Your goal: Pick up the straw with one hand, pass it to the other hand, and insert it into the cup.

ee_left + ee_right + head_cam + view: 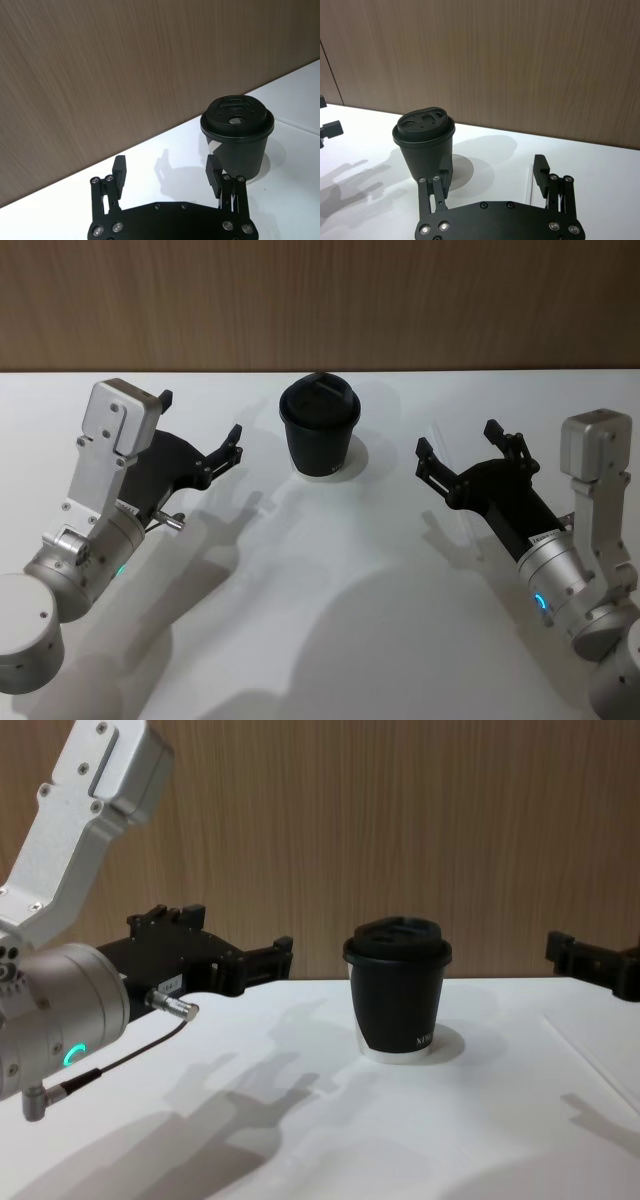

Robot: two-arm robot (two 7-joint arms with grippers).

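Observation:
The black cup (320, 430) with its domed lid stands upright at the back middle of the white table; it also shows in the chest view (397, 990). A thin white straw (529, 182) lies flat on the table to the cup's right, under my right gripper, and appears as a faint line (585, 1050) in the chest view. My right gripper (458, 438) hovers open above it, holding nothing. Left of the cup, my left gripper (200, 418) is also open and holds nothing, its fingers (119, 167) pointing toward the wall.
A wooden wall (320, 300) runs along the table's far edge just behind the cup. A thin black cable (130, 1060) hangs from my left wrist. The white tabletop (330, 620) spreads toward me in front of the cup.

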